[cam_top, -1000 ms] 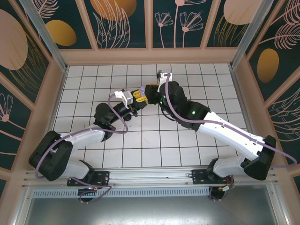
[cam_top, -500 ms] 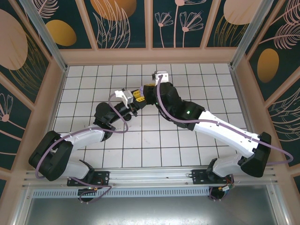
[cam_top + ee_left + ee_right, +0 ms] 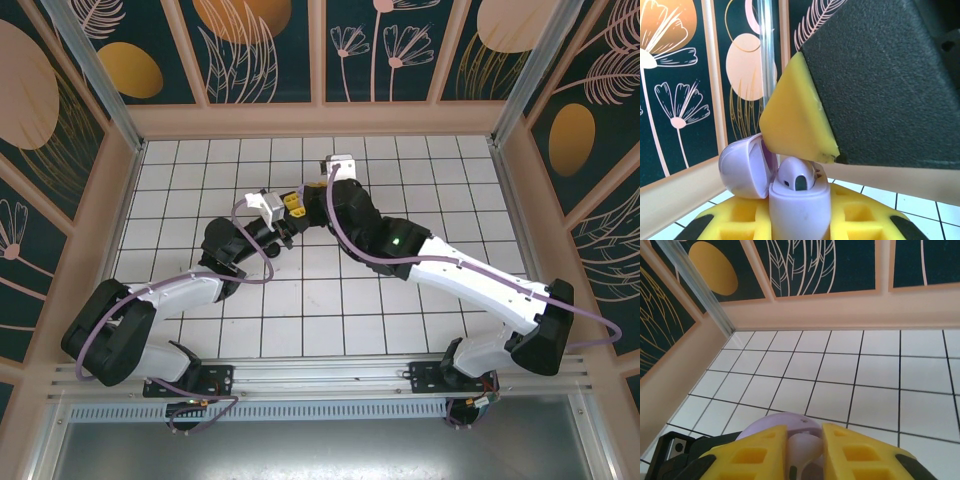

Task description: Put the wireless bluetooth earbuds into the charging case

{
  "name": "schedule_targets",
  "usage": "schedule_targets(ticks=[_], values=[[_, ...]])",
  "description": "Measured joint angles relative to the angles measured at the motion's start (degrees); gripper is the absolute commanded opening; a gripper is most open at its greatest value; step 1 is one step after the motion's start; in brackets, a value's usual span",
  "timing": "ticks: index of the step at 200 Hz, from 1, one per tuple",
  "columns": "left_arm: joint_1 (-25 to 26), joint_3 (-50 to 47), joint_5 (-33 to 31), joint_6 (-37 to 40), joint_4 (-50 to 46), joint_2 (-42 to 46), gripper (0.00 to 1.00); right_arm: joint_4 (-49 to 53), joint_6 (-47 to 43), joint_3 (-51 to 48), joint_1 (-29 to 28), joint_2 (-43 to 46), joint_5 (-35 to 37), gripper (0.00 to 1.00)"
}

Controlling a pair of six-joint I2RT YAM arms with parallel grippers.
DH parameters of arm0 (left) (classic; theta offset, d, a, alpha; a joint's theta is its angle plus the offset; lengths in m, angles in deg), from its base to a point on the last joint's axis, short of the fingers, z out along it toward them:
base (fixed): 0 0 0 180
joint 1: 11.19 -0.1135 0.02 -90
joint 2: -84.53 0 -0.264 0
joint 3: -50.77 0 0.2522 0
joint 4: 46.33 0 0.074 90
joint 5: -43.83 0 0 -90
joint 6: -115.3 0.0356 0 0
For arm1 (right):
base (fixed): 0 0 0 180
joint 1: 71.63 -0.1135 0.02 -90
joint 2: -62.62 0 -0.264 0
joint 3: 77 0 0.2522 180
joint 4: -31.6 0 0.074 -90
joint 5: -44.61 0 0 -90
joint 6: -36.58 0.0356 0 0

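a lilac earbud (image 3: 796,176) stands upright in an open lilac charging case (image 3: 800,212), its rounded head poking above the rim, a dark spot on its face. the case's domed lid (image 3: 745,167) is hinged back to the left. the left gripper (image 3: 800,227) clasps the case; the right gripper (image 3: 804,437) pinches the earbud's head.

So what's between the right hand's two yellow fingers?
A lilac earbud, pinched between those fingers; the right wrist view shows it. The left hand holds the open case under it.
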Motion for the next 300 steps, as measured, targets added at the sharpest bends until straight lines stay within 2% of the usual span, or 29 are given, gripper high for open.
schedule_targets(ticks=[33, 72, 95, 150, 177, 214, 233, 275, 300], values=[[0.02, 0.02, 0.02, -0.04, 1.20, 0.00, 0.00, 2.23, 4.46, 1.29, 0.81, 0.26, -1.29, 0.51], [0.07, 0.02, -0.04, -0.07, 3.56, 0.00, 0.00, 3.61, 7.30, 2.71, 1.70, 1.14, -4.20, 0.64], [0.42, 0.02, 0.46, -0.07, 4.28, 0.00, 0.00, 3.50, 8.35, 3.65, 1.97, 1.73, -5.62, 0.68], [0.81, 0.00, 1.57, -0.07, 4.37, 0.00, 0.00, 3.58, 8.48, 5.92, 3.45, 3.23, -8.35, 0.69], [0.81, 0.00, 1.79, -0.07, 4.35, 0.00, 0.00, 5.46, 8.13, 8.59, 6.78, 3.13, -11.26, 0.60], [0.81, 0.00, 3.02, 0.00, 3.76, 0.00, 0.00, 10.91, 6.45, 15.65, 14.51, -0.83, -18.58, 0.25], [0.81, 0.00, 3.61, 0.26, 2.75, 0.00, 0.00, 14.82, 4.59, 20.94, 17.05, -5.49, -22.47, 0.14], [0.81, 0.02, 4.59, 0.90, 1.20, 0.00, 0.00, 23.93, -0.72, 30.08, 18.16, -16.46, -29.31, 0.01], [0.81, 0.02, 4.59, 1.18, 0.59, 0.00, 0.00, 28.15, -2.58, 30.03, 18.16, -19.04, -32.81, 0.00]])
